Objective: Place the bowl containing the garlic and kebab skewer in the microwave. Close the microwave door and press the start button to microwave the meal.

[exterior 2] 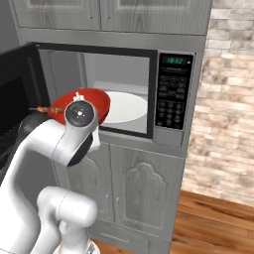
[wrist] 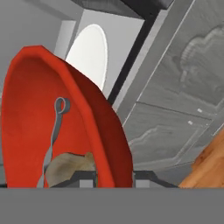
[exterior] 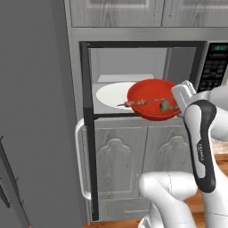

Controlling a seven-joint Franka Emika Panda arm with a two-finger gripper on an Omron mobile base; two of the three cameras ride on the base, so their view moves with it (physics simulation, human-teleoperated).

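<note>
Bowl held at the microwave mouth.

In my left base frame, door at left, skewer and garlic centre. Hand view shows what others hide: my gripper pinching the bowl's rim, bottom centre; plate upper left.

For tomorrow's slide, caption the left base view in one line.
Gripper carries the red bowl with kebab skewer and garlic into the open microwave.

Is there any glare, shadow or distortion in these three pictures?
Left base view: soft, even light, no glare on the bowl. Right base view: the microwave cavity is shaded at its back. Hand view: the bowl's rim looms large and rolled sideways, the garlic slightly soft.
</note>
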